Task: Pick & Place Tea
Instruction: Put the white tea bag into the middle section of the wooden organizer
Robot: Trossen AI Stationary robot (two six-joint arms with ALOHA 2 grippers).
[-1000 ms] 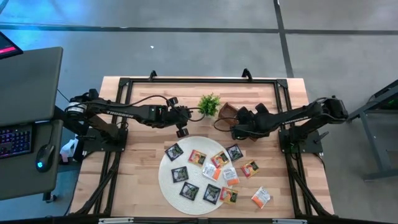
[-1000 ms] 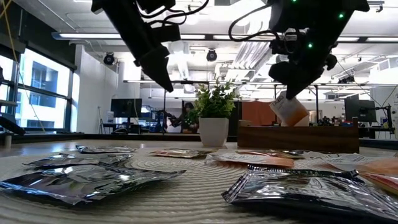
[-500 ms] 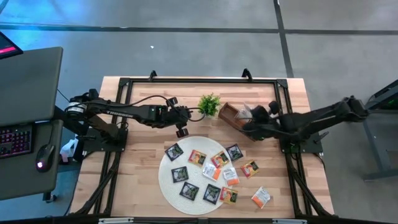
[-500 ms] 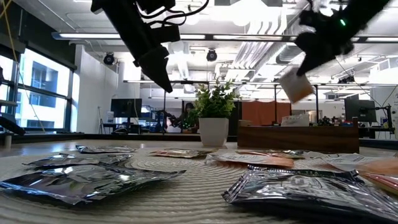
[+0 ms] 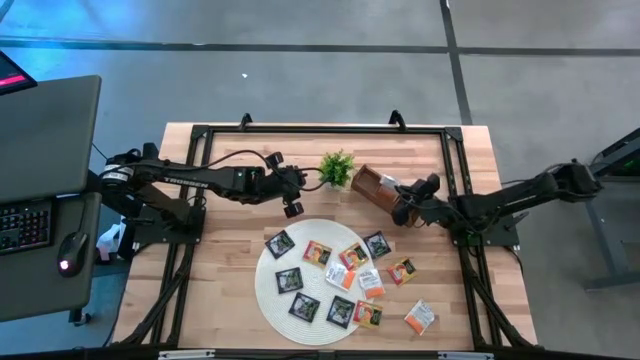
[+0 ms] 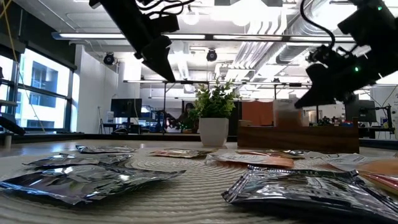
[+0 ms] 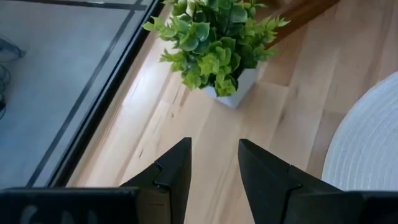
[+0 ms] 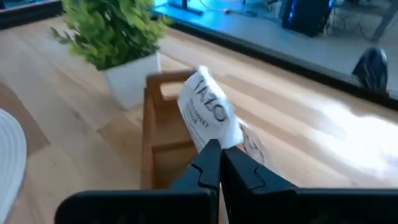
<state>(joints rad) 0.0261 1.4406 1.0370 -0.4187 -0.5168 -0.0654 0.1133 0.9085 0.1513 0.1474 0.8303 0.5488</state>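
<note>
White paper tea sachet (image 8: 208, 118) pinched in closed right gripper (image 8: 219, 163), directly over brown wooden tray (image 8: 163, 134); left gripper (image 7: 214, 163) open, empty.

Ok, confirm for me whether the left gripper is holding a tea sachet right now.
No. In the left wrist view the left gripper is open with nothing between its fingers, only bare table ahead of the potted plant.

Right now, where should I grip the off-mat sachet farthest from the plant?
Come straight down and pinch one edge of the sachet: it lies flat on the table, apart from the rest. The left gripper is open.
</note>
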